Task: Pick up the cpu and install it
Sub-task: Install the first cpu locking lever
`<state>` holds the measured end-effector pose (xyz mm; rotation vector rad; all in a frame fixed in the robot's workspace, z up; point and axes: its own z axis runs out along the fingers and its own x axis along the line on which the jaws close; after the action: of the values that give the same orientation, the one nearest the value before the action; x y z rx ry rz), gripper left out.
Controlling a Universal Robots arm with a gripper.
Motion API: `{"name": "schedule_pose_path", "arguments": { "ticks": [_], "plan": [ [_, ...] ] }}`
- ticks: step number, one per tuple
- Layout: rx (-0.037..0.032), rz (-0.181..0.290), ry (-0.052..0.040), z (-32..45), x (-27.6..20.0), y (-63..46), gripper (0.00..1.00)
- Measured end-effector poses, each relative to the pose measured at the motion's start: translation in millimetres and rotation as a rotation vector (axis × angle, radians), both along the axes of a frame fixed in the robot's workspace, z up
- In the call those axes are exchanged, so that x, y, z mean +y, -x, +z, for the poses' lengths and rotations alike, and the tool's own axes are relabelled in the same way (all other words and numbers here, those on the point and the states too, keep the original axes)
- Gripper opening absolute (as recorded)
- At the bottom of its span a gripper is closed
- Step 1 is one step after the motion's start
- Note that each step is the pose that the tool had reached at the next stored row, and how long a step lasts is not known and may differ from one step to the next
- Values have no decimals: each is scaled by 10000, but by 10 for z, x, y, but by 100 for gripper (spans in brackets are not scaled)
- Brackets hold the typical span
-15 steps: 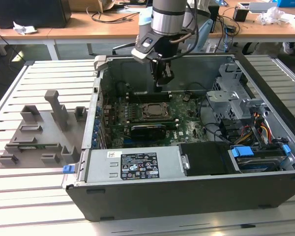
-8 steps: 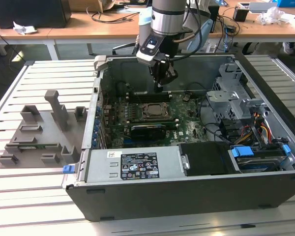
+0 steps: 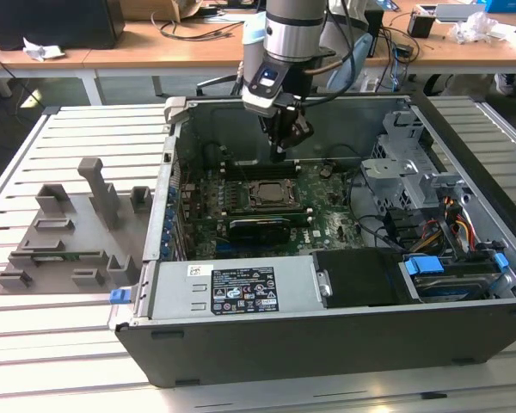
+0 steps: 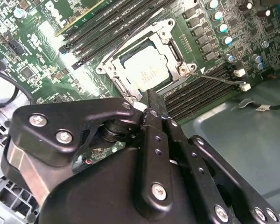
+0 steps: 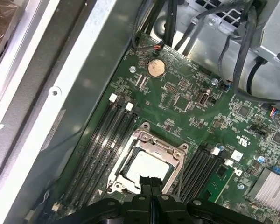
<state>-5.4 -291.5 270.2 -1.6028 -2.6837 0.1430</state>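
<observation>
Hovering just above the motherboard (image 5: 186, 100) inside the open computer case (image 3: 241, 344), your end effector (image 3: 280, 148) is drawn together and grips nothing; both wrist views show its tips meeting over the near edge of the socket (image 5: 151, 140). The cpu (image 4: 149, 70) lies flat inside that socket's metal frame, shiny silver top up, between the banks of memory slots (image 5: 105, 140). The grey holder tray (image 3: 60, 232) sits apart on the worktop (image 3: 69, 361), at the exterior view's left. Whether the frame is latched over the chip you cannot tell from here. Treat the cpu as light, thin and stiff; it should not flex, but its smooth metal lid likely gives little friction, and its underside and the socket contacts are probably easy to damage. If you must take hold, pinch two opposite rim edges squarely and lightly, keep it level, and avoid dragging it sideways across the socket.
</observation>
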Motion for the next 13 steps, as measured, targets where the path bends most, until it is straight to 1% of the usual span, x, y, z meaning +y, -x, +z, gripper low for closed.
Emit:
{"name": "schedule_pose_path", "arguments": {
  "ticks": [5,7,9,11,13],
  "plan": [
    [0,440,0,0,0,0,11],
    [0,753,1,0,0,0,11],
    [0,922,0,0,0,0,11],
    [0,1261,1,0,0,0,11],
    [-1,1502,0,0,0,0,11]
  ]
}}
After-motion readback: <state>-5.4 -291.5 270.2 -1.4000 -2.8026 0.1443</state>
